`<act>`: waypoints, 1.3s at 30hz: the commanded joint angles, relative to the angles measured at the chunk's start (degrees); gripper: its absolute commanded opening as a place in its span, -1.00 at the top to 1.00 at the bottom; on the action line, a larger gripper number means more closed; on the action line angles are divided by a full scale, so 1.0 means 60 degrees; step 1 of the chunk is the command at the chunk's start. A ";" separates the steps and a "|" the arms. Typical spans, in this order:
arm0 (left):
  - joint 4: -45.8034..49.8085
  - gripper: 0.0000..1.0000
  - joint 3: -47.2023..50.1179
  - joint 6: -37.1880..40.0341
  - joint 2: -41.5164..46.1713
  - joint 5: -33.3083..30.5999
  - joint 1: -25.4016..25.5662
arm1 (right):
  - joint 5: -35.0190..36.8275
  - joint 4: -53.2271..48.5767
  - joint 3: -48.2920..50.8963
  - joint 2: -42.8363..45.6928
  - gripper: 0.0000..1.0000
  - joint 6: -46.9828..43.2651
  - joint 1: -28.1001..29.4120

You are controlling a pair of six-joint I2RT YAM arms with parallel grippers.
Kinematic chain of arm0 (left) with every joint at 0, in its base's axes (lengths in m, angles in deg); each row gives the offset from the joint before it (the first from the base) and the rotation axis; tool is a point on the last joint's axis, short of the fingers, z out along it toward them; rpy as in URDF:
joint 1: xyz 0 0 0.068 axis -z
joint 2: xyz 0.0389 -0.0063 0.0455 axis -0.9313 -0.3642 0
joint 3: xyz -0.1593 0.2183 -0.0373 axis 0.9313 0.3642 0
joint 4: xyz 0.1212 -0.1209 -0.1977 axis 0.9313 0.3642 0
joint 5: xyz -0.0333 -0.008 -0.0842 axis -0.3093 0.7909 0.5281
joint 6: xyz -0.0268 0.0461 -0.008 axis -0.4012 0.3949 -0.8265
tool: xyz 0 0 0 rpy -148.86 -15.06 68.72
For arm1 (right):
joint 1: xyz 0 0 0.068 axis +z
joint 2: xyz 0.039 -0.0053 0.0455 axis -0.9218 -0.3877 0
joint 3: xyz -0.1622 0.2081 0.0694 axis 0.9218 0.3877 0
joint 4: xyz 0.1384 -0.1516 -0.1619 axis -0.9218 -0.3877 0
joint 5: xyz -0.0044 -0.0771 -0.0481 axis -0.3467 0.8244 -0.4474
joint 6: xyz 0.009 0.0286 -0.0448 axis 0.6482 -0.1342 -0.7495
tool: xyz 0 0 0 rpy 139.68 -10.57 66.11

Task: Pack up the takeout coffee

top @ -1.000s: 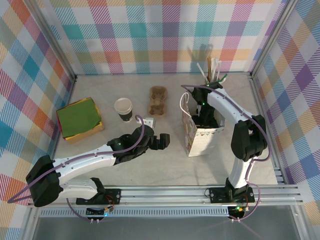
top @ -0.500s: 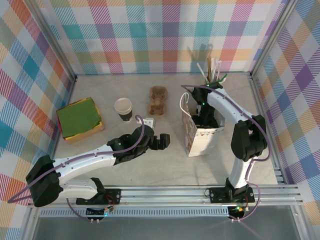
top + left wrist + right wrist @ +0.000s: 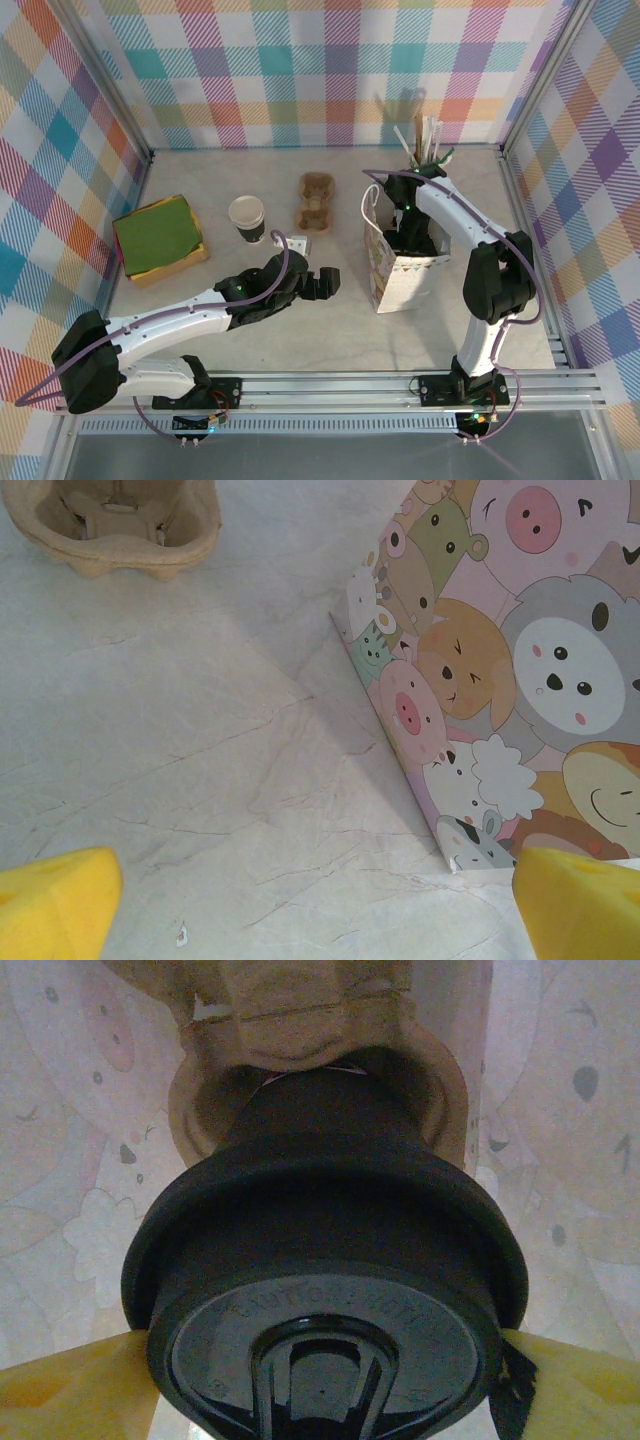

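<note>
Little changes over the last second: both arms keep their pose, and the mouth of the white paper bag (image 3: 405, 280) stays as it was. The right gripper (image 3: 408, 238) reaches down inside it, its yellow fingers (image 3: 70, 1380) pressed against both sides of the takeout coffee (image 3: 320, 1260). The cup sits in a beige pulp holder (image 3: 300, 1010) on the bag floor, so I judge that the packing is nearly done and only the release remains. The lid is smooth, round black plastic with raised letters; the holder is rough moulded fibre. The left gripper (image 3: 325, 283) waits at 9 o'clock of the bag, jaws spread and empty, over veined, marble-like table (image 3: 200, 780).
</note>
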 commanded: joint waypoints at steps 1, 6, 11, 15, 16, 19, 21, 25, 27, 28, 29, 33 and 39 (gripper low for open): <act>0.0016 -0.99 -0.0205 -0.0070 0.0039 0.0069 -0.0089 | -0.0133 -0.0061 0.0035 0.0283 -0.66 0.0098 -0.0022; 0.0021 -0.99 -0.0209 -0.0071 0.0042 0.0066 -0.0089 | -0.0134 -0.0055 0.0045 0.0295 -0.66 0.0085 -0.0022; 0.0018 -0.99 -0.0249 -0.0071 -0.0001 0.0085 -0.0089 | -0.0132 -0.0068 0.0039 0.0298 -0.66 0.0089 -0.0022; 0.0023 -0.99 -0.0253 -0.0059 -0.0022 0.0075 -0.0089 | -0.0130 -0.0114 0.0006 0.0313 -0.66 0.0089 -0.0013; 0.0012 -0.99 -0.0258 -0.0064 -0.0016 0.0068 -0.0089 | -0.0133 -0.0103 0.0009 0.0313 -0.66 0.0089 -0.0022; 0.0017 -0.99 -0.0264 -0.0059 -0.0016 0.0073 -0.0089 | -0.0130 -0.0124 -0.0013 0.0316 -0.66 0.0104 -0.0022; 0.0031 -0.99 -0.0259 -0.0055 -0.0019 0.0070 -0.0089 | -0.0133 -0.0117 -0.0025 0.0305 -0.67 0.0104 -0.0022; 0.0031 -0.99 -0.0273 -0.0042 -0.0005 0.0059 -0.0089 | -0.0148 -0.0133 -0.0039 0.0298 -0.67 0.0095 -0.0014; 0.0031 -0.99 -0.0279 -0.0039 -0.0009 0.0061 -0.0082 | -0.0135 -0.0146 -0.0050 0.0312 -0.68 0.0104 -0.0022; 0.0023 -0.99 -0.0279 -0.0042 -0.0015 0.0056 -0.0089 | -0.0133 -0.0146 -0.0051 0.0313 -0.68 0.0101 -0.0023; 0.0016 -0.99 -0.0279 -0.0035 -0.0017 0.0056 -0.0091 | -0.0129 -0.0154 -0.0049 0.0326 -0.69 0.0101 -0.0022; 0.0036 -0.99 -0.0278 -0.0042 -0.0016 0.0074 -0.0093 | -0.0148 -0.0165 -0.0050 0.0342 -0.69 0.0100 -0.0022; 0.0031 -0.99 -0.0262 -0.0057 -0.0001 0.0076 -0.0089 | -0.0176 -0.0146 -0.0027 0.0356 -0.73 0.0115 -0.0007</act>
